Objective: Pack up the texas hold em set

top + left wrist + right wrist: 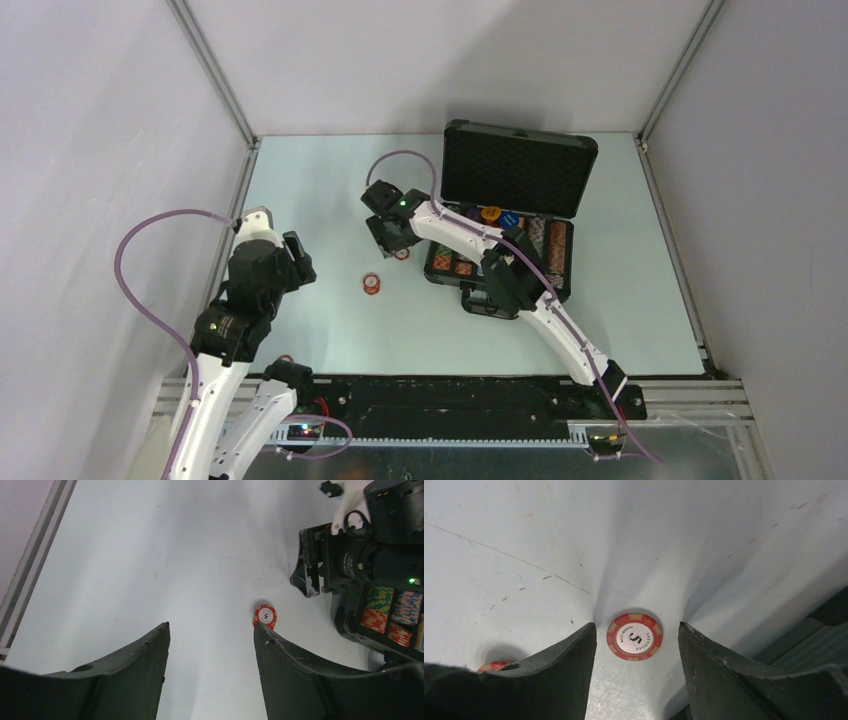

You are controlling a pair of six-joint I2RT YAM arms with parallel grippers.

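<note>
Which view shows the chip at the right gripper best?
Right wrist: the chip lies flat between the right gripper's open fingers, its 5 readable. Top external shows only a red sliver of it beside the gripper. Left wrist seems to show only a second chip.

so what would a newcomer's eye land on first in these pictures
The open black case just right of the middle of the table stands out first, foam-lined lid upright, multicoloured chip rows inside. Just left of it the right gripper hangs with open jaws either side of a red-white chip lying flat. A second red-white chip lies loose nearer the left gripper, also open.
</note>
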